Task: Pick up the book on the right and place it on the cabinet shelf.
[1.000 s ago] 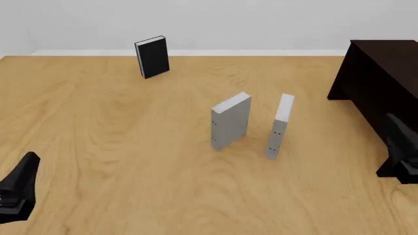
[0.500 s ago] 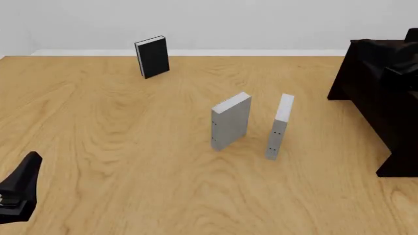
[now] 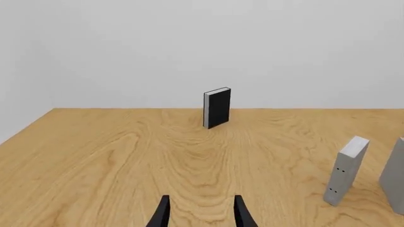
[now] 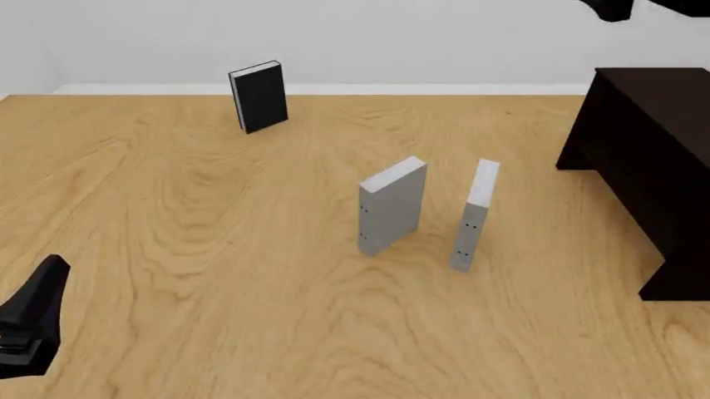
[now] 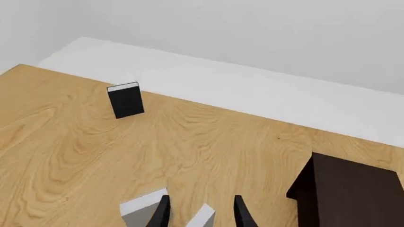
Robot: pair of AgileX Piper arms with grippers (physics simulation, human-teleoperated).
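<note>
Right tool open, empty, raised high.

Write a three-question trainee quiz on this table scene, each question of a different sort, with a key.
1. True or false: the thin grey book stands upright on the table.
2. Which stands farthest from the arms? A) black book B) thick grey book C) thin grey book
3. Fill in: the cabinet stands on the ___ side of the front view.

Key: 1 true; 2 A; 3 right.
</note>
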